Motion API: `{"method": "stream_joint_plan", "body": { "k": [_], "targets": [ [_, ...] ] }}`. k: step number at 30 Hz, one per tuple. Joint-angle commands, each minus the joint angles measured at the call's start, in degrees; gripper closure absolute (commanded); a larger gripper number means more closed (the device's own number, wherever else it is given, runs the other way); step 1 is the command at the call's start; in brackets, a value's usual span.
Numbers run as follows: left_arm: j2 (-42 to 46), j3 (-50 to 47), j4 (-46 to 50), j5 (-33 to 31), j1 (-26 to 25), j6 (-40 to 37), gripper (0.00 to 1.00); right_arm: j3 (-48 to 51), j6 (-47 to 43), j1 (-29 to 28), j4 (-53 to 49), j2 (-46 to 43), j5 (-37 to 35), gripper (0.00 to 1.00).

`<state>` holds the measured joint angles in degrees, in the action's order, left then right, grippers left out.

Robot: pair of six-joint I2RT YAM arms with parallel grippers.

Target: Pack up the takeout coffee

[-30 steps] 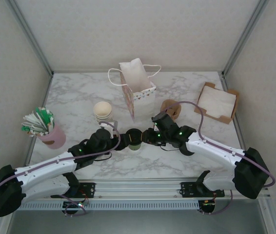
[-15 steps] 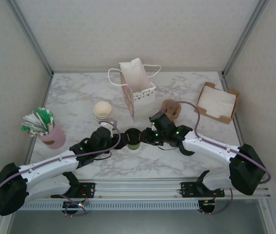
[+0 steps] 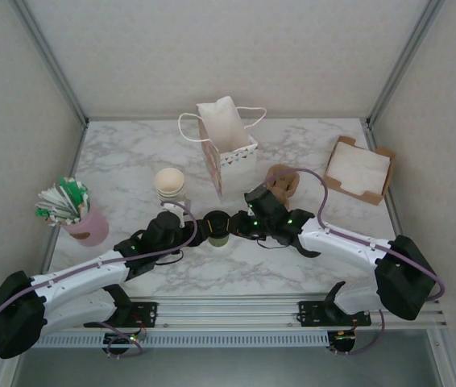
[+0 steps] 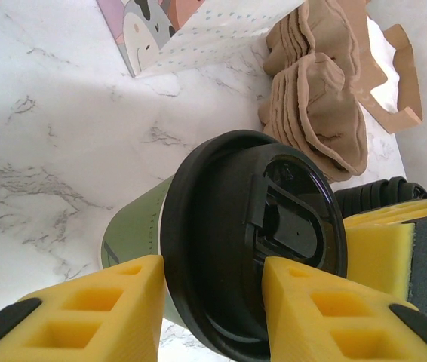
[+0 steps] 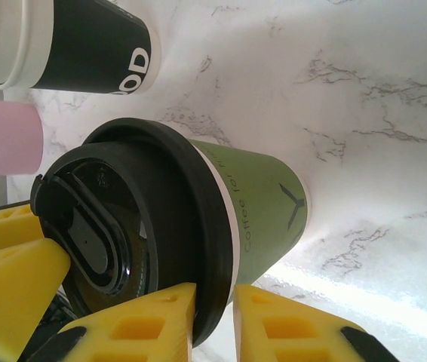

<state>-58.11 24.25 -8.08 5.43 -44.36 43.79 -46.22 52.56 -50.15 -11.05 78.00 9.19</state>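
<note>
— Who has the takeout coffee (image 3: pixel 217 228), mid-worktop (image 3: pixel 123 165)?
— Both arms. The left gripper (image 4: pixel 212 270) clamps its black lid (image 4: pixel 236 219) from either side. The right gripper (image 5: pixel 215 294) nips the lid's rim, probably to seat it.
— And beyond?
— The paper bag (image 3: pixel 232 157) stands open toward the far edge, awaiting it.

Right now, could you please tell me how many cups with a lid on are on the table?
1. The takeout coffee, lidded, stands between the left gripper and the right gripper. The cup stack behind it is lidless; the bag might hide others.
</note>
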Motion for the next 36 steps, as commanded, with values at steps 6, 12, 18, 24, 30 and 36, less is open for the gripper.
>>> {"method": "stream_joint_plan", "body": {
  "k": [6,12,18,24,30,36],
  "targets": [
    [0.79,0.11,4.83,0.05,0.16,0.00,0.61,-0.41,-1.25,-1.97,-13.84,0.21,-2.48,0.77],
    [0.95,4.50,7.54,-1.26,0.37,-1.56,0.55,-11.95,-5.63,-2.02,-21.21,-2.07,-5.28,0.69],
    [-0.25,5.63,7.34,-1.12,0.50,-1.88,0.51,-16.61,-7.77,-1.97,-23.90,-1.61,-5.67,0.65],
    [2.46,7.94,10.75,-2.71,0.68,-2.97,0.40,-17.05,-11.53,-1.95,-26.81,-5.28,-6.97,0.55],
    [9.67,11.87,16.63,-7.14,1.03,-5.37,0.15,-20.34,-17.17,-1.81,-35.07,-11.50,-10.96,0.26],
    [17.98,15.87,21.32,-12.46,1.20,-7.70,0.00,-24.67,-21.07,-1.69,-43.73,-16.09,-11.32,0.01]
  ]
}}
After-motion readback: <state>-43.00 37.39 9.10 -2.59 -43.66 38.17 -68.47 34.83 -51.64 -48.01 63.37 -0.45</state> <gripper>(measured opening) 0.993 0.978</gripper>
